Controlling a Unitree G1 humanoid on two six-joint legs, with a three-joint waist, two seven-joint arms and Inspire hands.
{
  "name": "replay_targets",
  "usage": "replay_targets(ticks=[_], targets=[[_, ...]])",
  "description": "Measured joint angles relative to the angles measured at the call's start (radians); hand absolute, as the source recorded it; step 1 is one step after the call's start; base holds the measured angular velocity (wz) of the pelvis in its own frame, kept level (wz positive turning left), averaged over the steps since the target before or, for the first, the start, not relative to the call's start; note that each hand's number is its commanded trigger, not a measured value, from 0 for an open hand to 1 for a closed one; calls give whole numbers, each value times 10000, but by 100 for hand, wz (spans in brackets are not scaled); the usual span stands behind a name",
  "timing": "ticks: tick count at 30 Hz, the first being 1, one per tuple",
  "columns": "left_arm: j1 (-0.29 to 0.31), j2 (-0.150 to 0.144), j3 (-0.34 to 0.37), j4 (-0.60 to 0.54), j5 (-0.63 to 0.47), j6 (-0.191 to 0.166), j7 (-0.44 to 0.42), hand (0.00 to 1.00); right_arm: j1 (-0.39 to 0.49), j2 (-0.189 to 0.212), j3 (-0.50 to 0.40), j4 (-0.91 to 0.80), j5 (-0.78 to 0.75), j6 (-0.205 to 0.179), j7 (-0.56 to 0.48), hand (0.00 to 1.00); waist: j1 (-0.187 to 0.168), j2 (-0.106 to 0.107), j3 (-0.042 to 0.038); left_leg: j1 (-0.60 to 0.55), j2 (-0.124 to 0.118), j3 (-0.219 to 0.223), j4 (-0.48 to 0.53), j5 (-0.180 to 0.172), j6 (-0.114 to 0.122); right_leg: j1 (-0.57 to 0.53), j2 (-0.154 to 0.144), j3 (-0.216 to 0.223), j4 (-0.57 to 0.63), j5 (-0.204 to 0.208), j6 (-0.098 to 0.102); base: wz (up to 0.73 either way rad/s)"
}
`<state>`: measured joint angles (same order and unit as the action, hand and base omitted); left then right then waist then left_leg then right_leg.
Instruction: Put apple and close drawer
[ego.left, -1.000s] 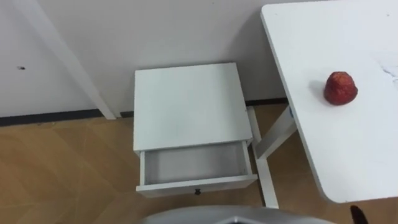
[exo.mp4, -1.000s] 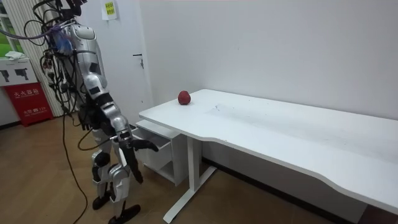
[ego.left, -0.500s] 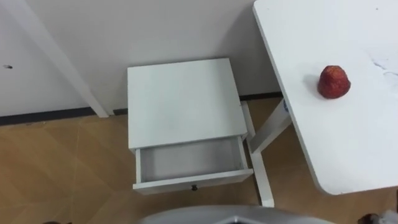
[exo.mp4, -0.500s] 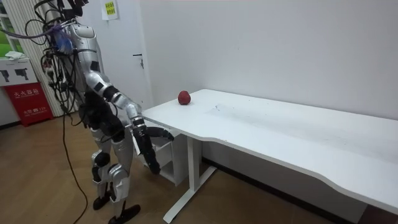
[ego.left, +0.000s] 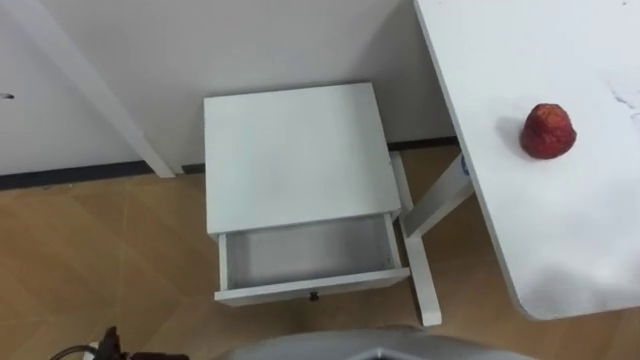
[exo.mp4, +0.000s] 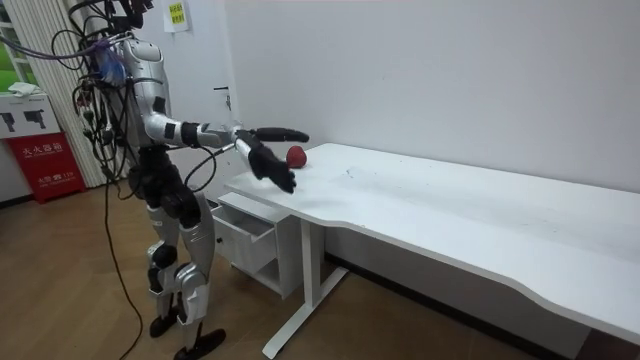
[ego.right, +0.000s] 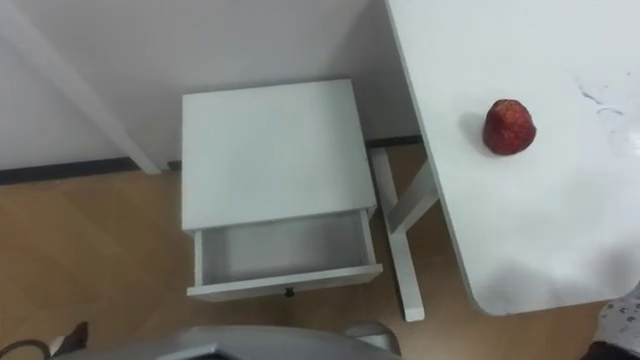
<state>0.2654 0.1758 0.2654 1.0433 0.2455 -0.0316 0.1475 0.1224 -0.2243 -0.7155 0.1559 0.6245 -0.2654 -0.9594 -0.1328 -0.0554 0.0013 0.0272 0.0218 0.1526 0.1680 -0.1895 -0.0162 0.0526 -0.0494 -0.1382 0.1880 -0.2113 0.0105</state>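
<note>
White table (ego.left: 560, 250) is running down the right side of the left eye view, and the red apple (ego.left: 548, 131) is lying on it toward the far end, alone, with nothing touching it. Left of the table a small white nightstand (ego.left: 292, 150) is standing against the wall. Its drawer (ego.left: 305, 258) is hanging open toward the robot with nothing lying inside. A dark shape is poking in at the bottom left edge, possibly the left hand (ego.left: 110, 343); how it is set I cannot tell.

In the right eye view the apple is sitting on the table and the open drawer is sitting well apart from it, down to the left.

In the room view the robot is standing upright at the table's end, beside the nightstand, holding its right arm out level over the table's corner. The right hand (exo.mp4: 264, 158) is hanging above the tabletop with thumb and fingers spread wide, gripping nothing. The apple is lying near the hand, on its far side toward the wall, and is not held.
</note>
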Motion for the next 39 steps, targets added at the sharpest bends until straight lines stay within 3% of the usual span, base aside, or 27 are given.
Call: replay_targets(ticks=[5, 9, 19, 28, 35, 39], targets=[[-175, 9, -744, 485, 30, -31, -102, 0, 199, -11, 1546, -1140, -2823, -4, -141, 0, 311, 43, -11, 6, 7, 10, 13, 7, 11, -11, 1, -14, 4, 11, -9, 0], [-157, -11, -871, 591, 40, -40, -141, 0, 259, -60, 2351, -1785, -4367, -5, 326, 0, 607, 70, -27, 26, 8, 8, 14, 13, 18, 4, 1, -14, 9, 13, -10, 0], [-72, 7, -1292, 761, 19, -26, -349, 0, 358, -156, 3757, -1775, -4749, 286, 2726, 0, 857, 28, 31, 198, 17, -3, 7, 13, 18, 153, -7, -86, -28, 18, -7, 1], [91, 8, -1269, 718, 134, 118, -459, 0, 410, -158, 3962, -1267, -5118, 661, 4606, 0, 859, -110, 43, 344, 16, -29, 10, 12, 18, 341, -15, -127, -43, 19, -7, 0], [209, 7, -1182, 570, 319, 291, -718, 0, 627, -158, 4214, -821, -5125, 1151, 6005, 0, 872, -140, 17, 371, 16, -41, 27, 12, 18, 352, -20, -137, -51, 19, -8, 0], [223, 7, -1121, 560, 321, 395, -736, 0, 631, -158, 4213, -679, -5184, 1160, 6469, 0, 867, -145, -20, 367, 16, -41, 31, 12, 18, 389, -10, -136, -149, 39, -15, 0]])
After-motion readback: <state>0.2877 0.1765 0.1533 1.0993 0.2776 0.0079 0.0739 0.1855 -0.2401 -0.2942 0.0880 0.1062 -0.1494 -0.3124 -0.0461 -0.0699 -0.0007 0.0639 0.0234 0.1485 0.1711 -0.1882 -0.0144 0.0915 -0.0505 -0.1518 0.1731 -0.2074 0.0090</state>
